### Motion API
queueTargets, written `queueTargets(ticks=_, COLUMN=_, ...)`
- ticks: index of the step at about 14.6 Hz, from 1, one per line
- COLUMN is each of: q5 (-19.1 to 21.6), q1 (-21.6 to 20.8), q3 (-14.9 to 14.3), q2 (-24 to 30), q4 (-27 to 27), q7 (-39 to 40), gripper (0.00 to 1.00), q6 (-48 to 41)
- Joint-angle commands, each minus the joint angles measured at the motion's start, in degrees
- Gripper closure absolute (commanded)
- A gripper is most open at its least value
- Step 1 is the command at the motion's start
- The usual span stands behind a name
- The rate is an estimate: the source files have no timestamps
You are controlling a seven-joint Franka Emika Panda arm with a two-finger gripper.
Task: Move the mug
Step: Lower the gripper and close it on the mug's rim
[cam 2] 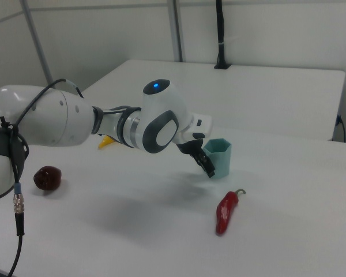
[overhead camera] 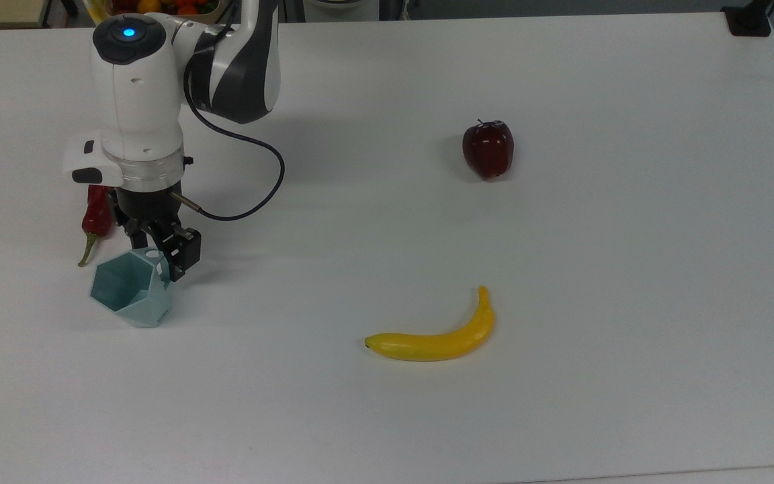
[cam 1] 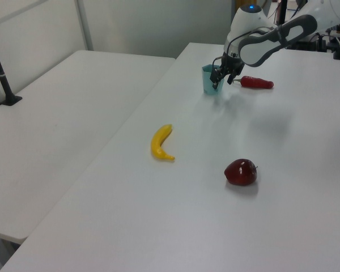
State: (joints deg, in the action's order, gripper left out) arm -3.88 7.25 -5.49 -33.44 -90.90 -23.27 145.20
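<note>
top view: i see the mug, pale teal and faceted, standing upright on the white table near the top view's left edge, its hexagonal opening facing up and its handle with the round hole at the rim's upper right. my gripper is low at that handle; the fingers are spread, one on each side of the handle, and i cannot tell whether either pad touches it. a red chili pepper lies just beside the gripper on the top view's left, partly hidden by the wrist. a yellow banana lies well apart toward the table's middle, and a dark red apple sits further up and to the top view's right.

left view: the mug stands at the far end of the table, the gripper at its right side, the chili pepper just beyond.

right view: the gripper angles down against the mug; the chili pepper lies nearer the camera.
</note>
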Motion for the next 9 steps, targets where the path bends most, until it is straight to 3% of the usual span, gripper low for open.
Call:
queueTargets(ticks=1, q5=0.2, q1=-0.1, q3=-0.1, q2=-0.3, q4=0.5, q7=-0.5, gripper=0.59, q6=2.1)
queueTargets(ticks=5, q5=0.0, q1=-0.1, q3=-0.1, q2=-0.2, q4=0.3, q7=-0.1, gripper=0.86, q6=2.1)
queueTargets(ticks=9, q5=-0.3, q1=0.0, q3=-0.1, q2=-0.1, q4=0.3, q7=0.9, gripper=0.99, q6=2.0)
